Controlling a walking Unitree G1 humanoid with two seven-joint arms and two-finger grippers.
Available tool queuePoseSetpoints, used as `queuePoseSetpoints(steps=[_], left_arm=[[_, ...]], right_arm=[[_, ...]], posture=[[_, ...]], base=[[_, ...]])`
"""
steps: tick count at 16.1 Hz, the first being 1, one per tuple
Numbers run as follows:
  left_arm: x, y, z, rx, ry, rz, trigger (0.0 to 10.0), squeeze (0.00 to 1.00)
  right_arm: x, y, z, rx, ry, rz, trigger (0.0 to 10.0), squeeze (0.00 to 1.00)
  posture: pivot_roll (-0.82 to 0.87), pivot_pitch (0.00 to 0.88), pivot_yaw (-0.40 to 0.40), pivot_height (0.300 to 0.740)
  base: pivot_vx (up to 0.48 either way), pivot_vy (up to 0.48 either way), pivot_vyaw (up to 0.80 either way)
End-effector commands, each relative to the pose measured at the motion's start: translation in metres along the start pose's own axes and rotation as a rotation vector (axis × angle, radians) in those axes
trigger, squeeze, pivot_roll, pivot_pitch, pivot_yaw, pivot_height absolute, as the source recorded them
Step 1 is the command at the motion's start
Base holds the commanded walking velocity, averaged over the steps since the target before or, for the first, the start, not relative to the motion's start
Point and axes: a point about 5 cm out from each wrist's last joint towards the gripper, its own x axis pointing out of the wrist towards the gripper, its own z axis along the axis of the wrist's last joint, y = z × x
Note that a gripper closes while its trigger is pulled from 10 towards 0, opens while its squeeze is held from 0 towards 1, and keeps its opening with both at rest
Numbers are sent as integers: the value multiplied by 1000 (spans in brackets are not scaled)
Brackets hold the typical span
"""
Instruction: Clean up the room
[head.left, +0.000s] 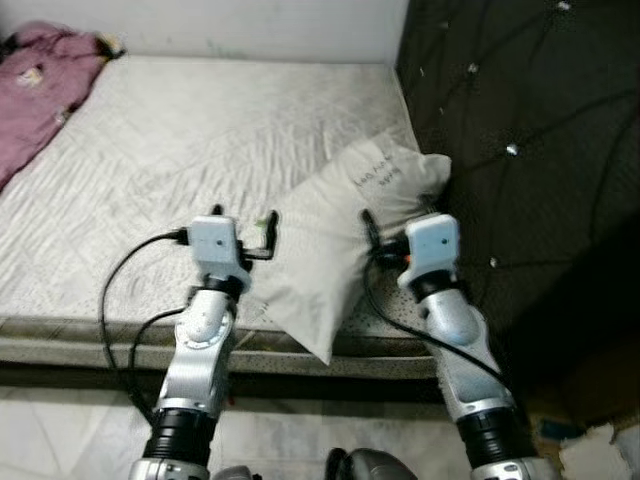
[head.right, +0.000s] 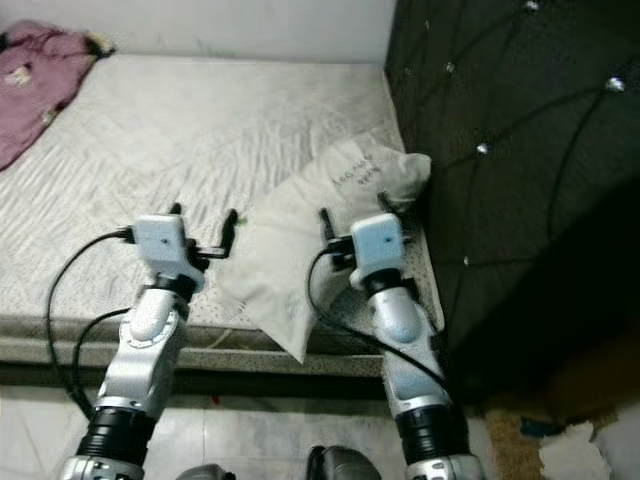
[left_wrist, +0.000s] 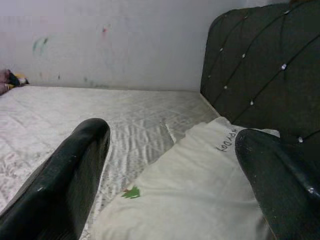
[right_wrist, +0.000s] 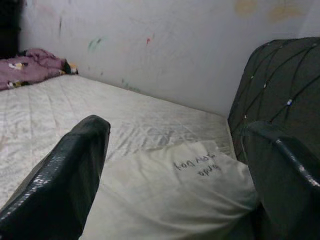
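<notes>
So the white pillow (head.left: 340, 230) sits at the bed's (head.left: 150, 150) near right corner, its far end leaning against the dark tufted headboard (head.left: 520, 130) and its pointed near corner hanging over the front edge of the mattress. It has some handwriting on the far end and a little green tree print near the left side.

Both arms are reached out over the front edge of the bed. The left claw (head.left: 243, 222) is spread wide open right at the pillow's left edge, holding nothing; in its wrist view the pillow lies between the two black fingers (left_wrist: 60, 185). The right claw (right_wrist: 175, 190) is wide open too, empty, over the pillow's right part, close to the headboard.

Way off at the far left corner of the bed there's a crumpled pink blanket (head.left: 40, 75) by the wall (head.left: 250, 25). Pale tiled floor (head.left: 60, 430) below the bed.
</notes>
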Motion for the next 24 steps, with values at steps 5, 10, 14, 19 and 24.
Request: queuePoseSetpoints(steps=[5, 10, 14, 19, 24], left_arm=[[1, 0, 2, -8, -7, 2, 10000, 0], [1, 4, 1, 21, -5, 34, 10000, 0], [-4, 9, -1, 62, -2, 77, 10000, 0], [-5, 17, -1, 56, 15, 71, 10000, 0], [-10, 31, -1, 72, 29, 126, 10000, 0]], right_arm=[[3, -1, 4, 2, -14, -1, 10000, 0], [4, -1, 4, 5, -17, -1, 10000, 0], [-1, -4, 2, 21, -8, -20, 10000, 0], [-3, -5, -3, 43, 17, -42, 10000, 0], [-5, -4, -8, 74, 49, -60, 10000, 0]], posture=[[-54, 0, 7, 740], [-51, 0, 9, 740], [-36, 0, 11, 740], [-15, 0, 8, 740], [7, 0, -10, 740]], base=[[0, 0, 0], [0, 0, 0], [0, 0, 0], [0, 0, 0], [0, 0, 0]])
